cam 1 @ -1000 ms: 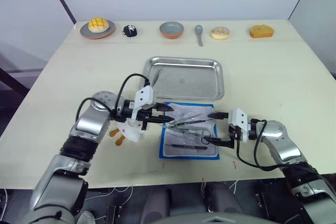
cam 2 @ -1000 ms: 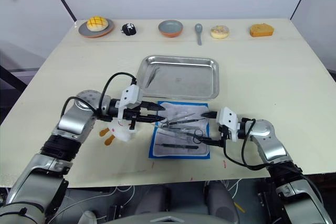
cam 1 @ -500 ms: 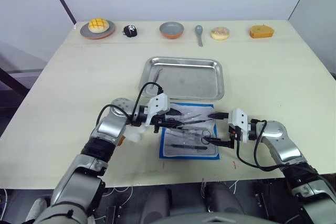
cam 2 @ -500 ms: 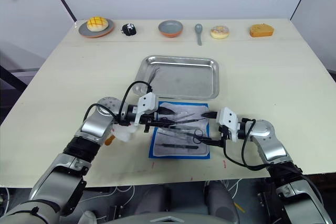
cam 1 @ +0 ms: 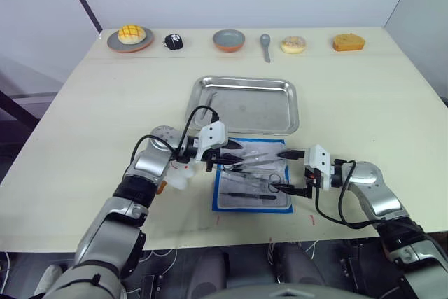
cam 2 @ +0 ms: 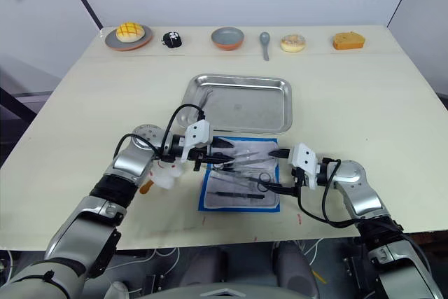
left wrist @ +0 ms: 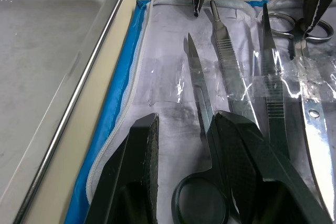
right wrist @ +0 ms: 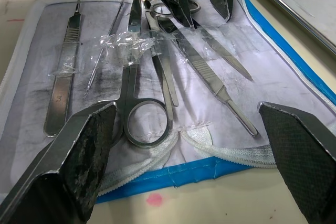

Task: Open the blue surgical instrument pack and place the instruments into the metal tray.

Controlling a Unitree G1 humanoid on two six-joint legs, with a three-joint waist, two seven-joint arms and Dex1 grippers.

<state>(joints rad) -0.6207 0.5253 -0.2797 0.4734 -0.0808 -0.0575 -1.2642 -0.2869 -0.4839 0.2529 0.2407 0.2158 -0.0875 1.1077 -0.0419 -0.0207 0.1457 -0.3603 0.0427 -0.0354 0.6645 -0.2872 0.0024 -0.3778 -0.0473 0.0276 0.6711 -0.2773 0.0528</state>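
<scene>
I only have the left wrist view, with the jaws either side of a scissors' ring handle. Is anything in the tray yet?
Observer: Yes, one slim instrument lies in the metal tray, near its left end.
Operator: Where's the right gripper?
Observer: The right gripper is at the right edge of the blue pack, jaws wide open, holding nothing.
Operator: Anything beside my arm?
Observer: A white lump with orange bits lies just left of the pack.

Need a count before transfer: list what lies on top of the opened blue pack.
On the blue surgical instrument pack, on its pale lining, lie the instruments: ring-handled scissors, forceps, a flat handle and a thin probe under clear tape. The left gripper covers some handles, so no full count.
</scene>
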